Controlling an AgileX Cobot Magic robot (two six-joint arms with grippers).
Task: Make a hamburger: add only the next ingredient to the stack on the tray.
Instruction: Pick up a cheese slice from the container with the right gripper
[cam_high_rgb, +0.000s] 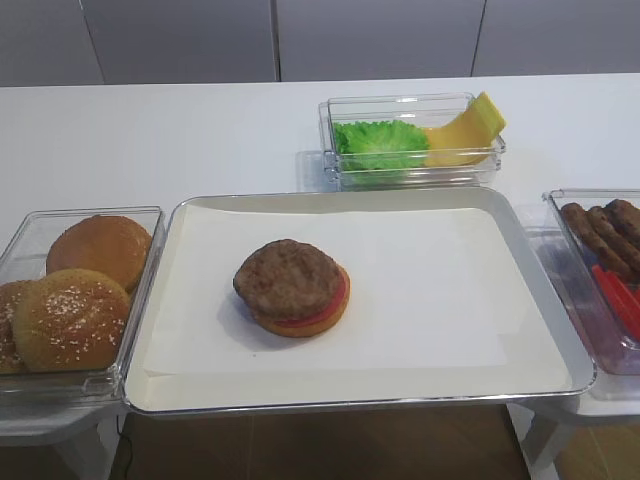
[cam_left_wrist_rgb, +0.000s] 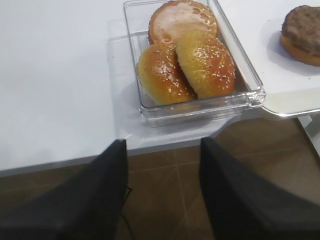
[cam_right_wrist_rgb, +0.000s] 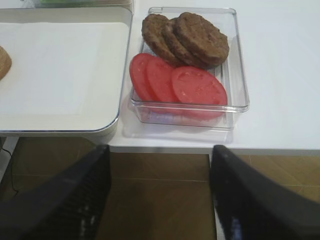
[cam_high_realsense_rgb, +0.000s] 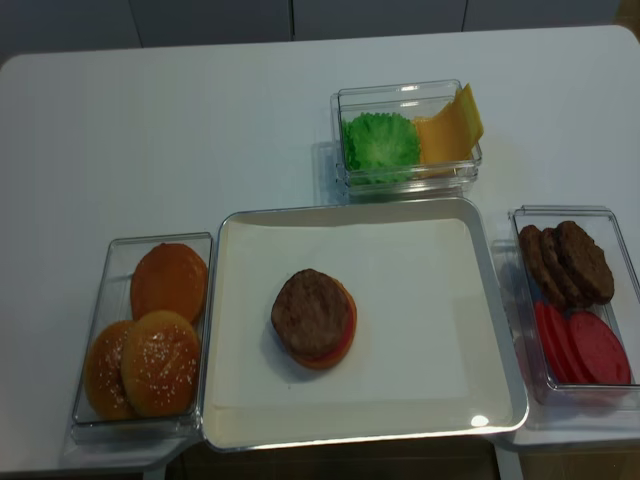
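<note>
The stack (cam_high_rgb: 292, 286) (cam_high_realsense_rgb: 313, 317) sits in the middle of the paper-lined silver tray (cam_high_rgb: 455, 330) (cam_high_realsense_rgb: 440, 330): tan bun, red tomato, brown patty on top. The yellow cheese slice (cam_high_rgb: 462, 132) (cam_high_realsense_rgb: 448, 127) leans against the right side of a clear container behind the tray, beside green lettuce (cam_high_rgb: 379, 142) (cam_high_realsense_rgb: 380, 140). Neither gripper shows in the high views. My right gripper (cam_right_wrist_rgb: 159, 165) hangs open and empty over the floor, past the table's front edge. My left gripper (cam_left_wrist_rgb: 164, 155) is likewise open and empty off the front edge. The stack's edge (cam_left_wrist_rgb: 301, 34) shows at the left wrist view's upper right.
A clear box of sesame buns (cam_high_rgb: 70, 300) (cam_left_wrist_rgb: 187, 57) stands left of the tray. Another clear box at the right holds patties (cam_right_wrist_rgb: 187, 37) (cam_high_realsense_rgb: 565, 262) and tomato slices (cam_right_wrist_rgb: 180, 82) (cam_high_realsense_rgb: 585, 345). Brown floor lies below the table's front edge (cam_right_wrist_rgb: 200, 149).
</note>
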